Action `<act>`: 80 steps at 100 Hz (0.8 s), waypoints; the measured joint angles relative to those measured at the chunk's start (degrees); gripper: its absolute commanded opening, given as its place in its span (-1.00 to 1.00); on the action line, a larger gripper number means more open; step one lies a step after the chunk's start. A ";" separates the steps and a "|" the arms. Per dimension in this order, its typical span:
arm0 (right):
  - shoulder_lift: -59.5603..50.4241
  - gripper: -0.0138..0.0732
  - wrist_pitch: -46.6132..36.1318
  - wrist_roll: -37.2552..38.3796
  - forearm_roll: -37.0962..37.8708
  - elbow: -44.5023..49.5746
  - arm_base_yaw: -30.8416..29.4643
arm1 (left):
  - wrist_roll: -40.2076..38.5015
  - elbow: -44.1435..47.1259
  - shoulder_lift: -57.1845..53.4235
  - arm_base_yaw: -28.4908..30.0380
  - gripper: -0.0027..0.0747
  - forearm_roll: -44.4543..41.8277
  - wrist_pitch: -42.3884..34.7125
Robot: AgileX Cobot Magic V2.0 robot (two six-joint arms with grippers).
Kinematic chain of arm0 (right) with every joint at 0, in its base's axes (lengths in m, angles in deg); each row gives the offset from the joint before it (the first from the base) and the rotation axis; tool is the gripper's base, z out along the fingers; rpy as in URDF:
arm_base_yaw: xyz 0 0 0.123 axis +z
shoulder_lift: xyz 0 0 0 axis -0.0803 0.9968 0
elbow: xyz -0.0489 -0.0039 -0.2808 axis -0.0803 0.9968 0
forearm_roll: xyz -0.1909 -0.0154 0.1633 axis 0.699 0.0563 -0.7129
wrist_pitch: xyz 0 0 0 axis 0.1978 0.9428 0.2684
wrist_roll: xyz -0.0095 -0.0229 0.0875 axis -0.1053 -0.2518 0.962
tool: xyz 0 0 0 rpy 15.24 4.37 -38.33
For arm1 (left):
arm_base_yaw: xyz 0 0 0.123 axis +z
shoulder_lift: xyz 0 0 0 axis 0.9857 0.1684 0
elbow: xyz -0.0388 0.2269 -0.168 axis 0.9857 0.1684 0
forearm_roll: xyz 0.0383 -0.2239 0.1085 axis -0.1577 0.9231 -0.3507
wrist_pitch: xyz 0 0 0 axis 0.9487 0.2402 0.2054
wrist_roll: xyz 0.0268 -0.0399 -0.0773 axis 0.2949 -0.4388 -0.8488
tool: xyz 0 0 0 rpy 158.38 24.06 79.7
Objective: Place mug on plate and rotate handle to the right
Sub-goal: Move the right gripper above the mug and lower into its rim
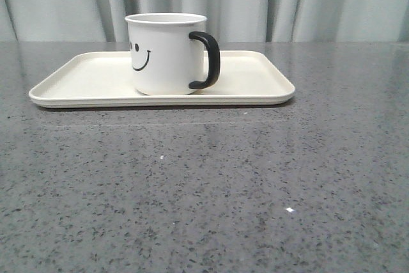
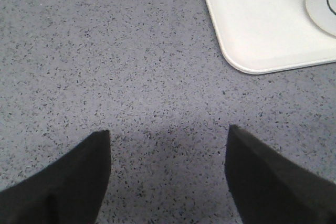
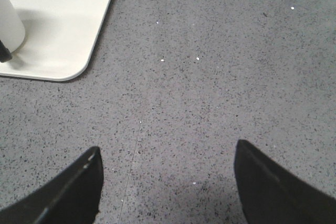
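Note:
The white mug (image 1: 165,54) with a black smiley face stands upright on the cream plate (image 1: 83,81), near its middle. Its black handle (image 1: 208,60) points right in the front view. Neither gripper shows in the front view. My left gripper (image 2: 168,135) is open and empty over bare table, apart from the plate's corner (image 2: 252,35); an edge of the mug (image 2: 321,1) shows there. My right gripper (image 3: 167,153) is open and empty over bare table, apart from the plate (image 3: 63,30); the mug's side (image 3: 9,24) shows at the frame edge.
The grey speckled table (image 1: 204,190) stretches wide in front of the plate. Pale curtains (image 1: 287,1) hang behind the table's far edge.

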 measured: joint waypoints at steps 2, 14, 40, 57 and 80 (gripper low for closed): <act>0.00 0.54 -0.32 0.00 0.00 0.00 0.00 | 0.00 0.20 -0.36 0.00 0.27 0.00 0.00; 0.02 0.54 -3.11 0.00 -1.66 0.00 0.00 | 0.00 1.04 -1.88 0.00 0.27 0.00 0.00; 4.59 0.54 -7.28 -6.72 -14.19 0.00 0.87 | 0.00 1.04 -1.88 0.00 0.27 0.00 0.00; 11.35 0.54 -7.82 -12.13 -20.47 -2.11 2.63 | 0.00 1.04 -1.88 0.00 0.27 0.00 0.00; 23.63 0.54 -8.28 -14.10 -21.69 -10.87 8.51 | 0.00 1.04 -1.88 0.00 0.27 0.00 0.00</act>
